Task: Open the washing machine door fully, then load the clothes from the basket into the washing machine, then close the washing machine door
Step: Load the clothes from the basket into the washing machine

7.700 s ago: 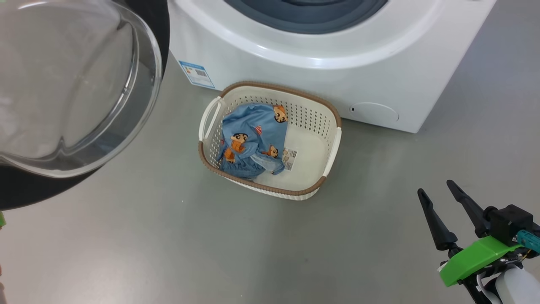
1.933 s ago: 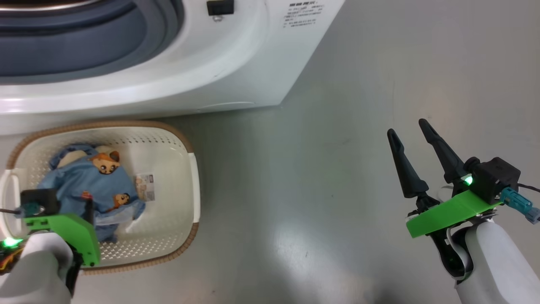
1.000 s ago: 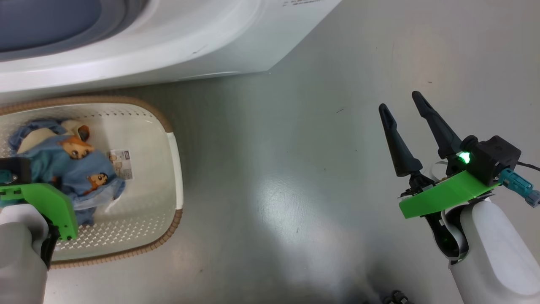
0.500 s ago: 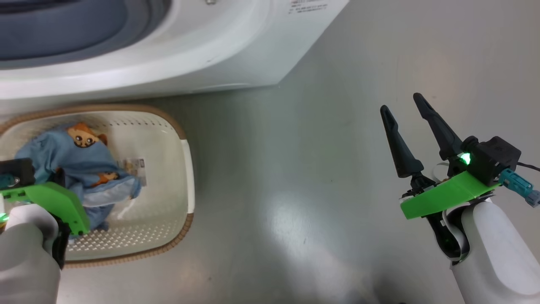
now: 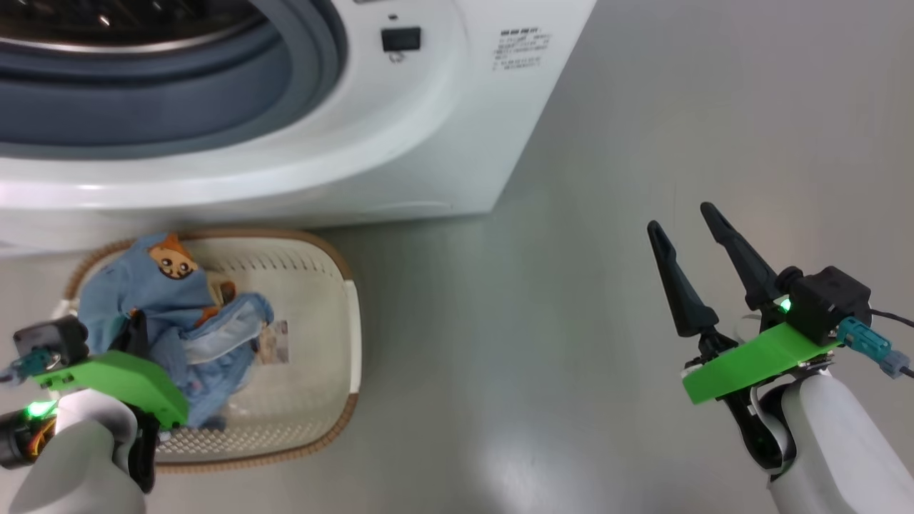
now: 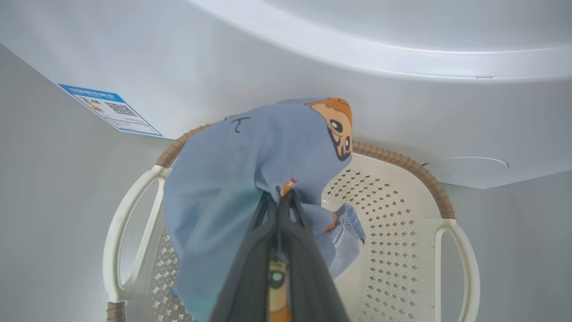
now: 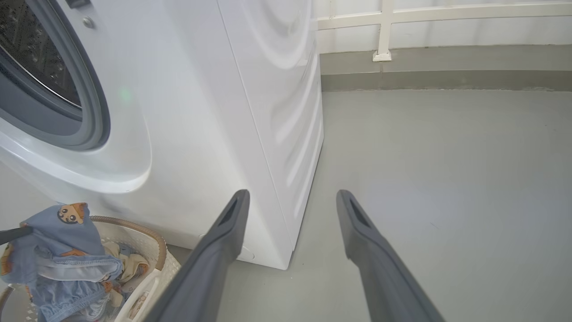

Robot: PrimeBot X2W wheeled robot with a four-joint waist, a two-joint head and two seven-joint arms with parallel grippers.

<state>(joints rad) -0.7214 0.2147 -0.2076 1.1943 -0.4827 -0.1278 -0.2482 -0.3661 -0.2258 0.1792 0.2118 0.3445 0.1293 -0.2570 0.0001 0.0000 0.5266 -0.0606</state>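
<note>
Clothes (image 6: 232, 179): bunched, one fold pinched at the tips of the left gripper (image 6: 286, 199), fingers closed on it. The rest trails down into the basket (image 6: 429, 179).

Head view: drum mouth (image 5: 143, 107) of the washing machine (image 5: 443, 143) lies at 12 o'clock from the held cloth. The white front lip (image 5: 214, 193) stands between them, so the lift likely must clear it.

Right gripper (image 5: 680, 218): 3 o'clock, well apart over the floor (image 5: 535, 357), fingers spread, empty. Left arm nearer.

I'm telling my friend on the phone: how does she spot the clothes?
Find the big white washing machine. On the floor before it sits a cream basket with a brown rim. The clothes are the light blue bundle with orange cartoon faces, pinched by the left claw.
</note>
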